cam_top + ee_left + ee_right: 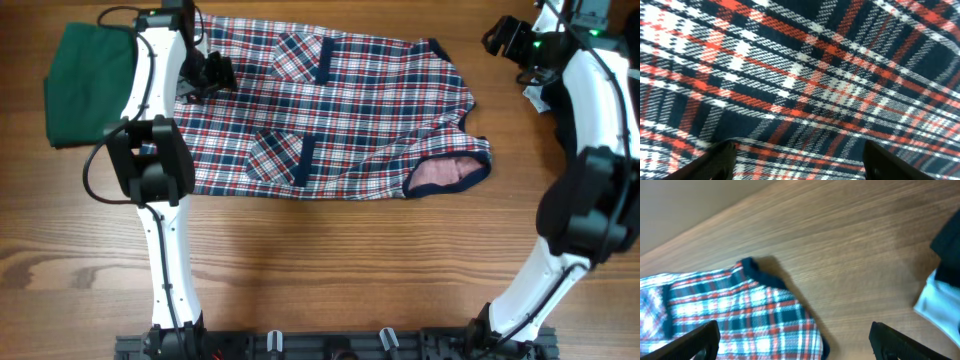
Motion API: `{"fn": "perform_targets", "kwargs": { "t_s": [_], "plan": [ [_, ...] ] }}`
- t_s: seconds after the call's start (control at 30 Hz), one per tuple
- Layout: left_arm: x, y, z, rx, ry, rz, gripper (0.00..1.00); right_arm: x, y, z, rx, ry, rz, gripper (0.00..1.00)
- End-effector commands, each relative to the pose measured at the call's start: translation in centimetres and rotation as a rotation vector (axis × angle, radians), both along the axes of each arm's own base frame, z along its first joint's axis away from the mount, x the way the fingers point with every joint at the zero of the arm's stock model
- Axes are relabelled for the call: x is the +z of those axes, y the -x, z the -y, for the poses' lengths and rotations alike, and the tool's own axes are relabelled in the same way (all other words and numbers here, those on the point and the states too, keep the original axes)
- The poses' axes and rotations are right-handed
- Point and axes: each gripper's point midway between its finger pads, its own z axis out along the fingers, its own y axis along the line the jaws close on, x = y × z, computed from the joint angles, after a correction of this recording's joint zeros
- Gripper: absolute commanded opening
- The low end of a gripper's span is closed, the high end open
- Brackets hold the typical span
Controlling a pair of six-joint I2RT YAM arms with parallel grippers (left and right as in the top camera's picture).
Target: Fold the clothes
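We see the left gripper (pixel 799 149) spread wide over the dress (pixel 790 75), holding nothing. The right gripper (pixel 795 327) gapes empty above the table (pixel 850 255).

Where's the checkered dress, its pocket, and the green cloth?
checkered dress (pixel 370 110), overhead view, middle of its front.
pocket (pixel 278 158), overhead view, plaid middle of the nearer pocket.
green cloth (pixel 85 85), overhead view, its middle.

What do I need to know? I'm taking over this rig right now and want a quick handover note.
Left gripper: fingers open, low over the plaid dress.
Right gripper: fingers open, empty, over the table by the dress's shoulder corner.
Dress lies spread flat, pockets up, no fold made.
Dark-green garment lies at its hem end, seemingly folded.
Left: fold the dress.
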Motion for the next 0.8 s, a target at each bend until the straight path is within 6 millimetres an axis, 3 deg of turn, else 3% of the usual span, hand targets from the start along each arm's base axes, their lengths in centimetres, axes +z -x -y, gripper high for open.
{"fn": "perform_targets", "kwargs": {
  "t_s": [0.0,0.17,0.43,0.6,0.77],
  "plan": [
    [2.3,0.4,-2.6,0.022,-0.080,0.020,0.84,6.1,1.9,-2.2,0.055,-0.065,0.067,0.99],
    [4.0,0.6,-2.4,0.011,-0.077,0.036,0.84,6.8,5.3,-3.5,0.067,-0.111,-0.028,0.99],
    [6.2,2.9,-1.0,-0.100,-0.038,-0.004,0.80,4.2,10.8,-4.7,0.065,-0.172,-0.280,0.93],
    [10.9,3.9,-0.9,-0.066,-0.039,0.045,0.82,4.5,12.0,-5.0,0.088,-0.169,-0.307,0.91],
    [17.0,4.9,-0.9,-0.040,-0.046,0.152,0.88,7.2,13.5,-5.1,0.082,-0.140,-0.270,0.92]
  ]
}}
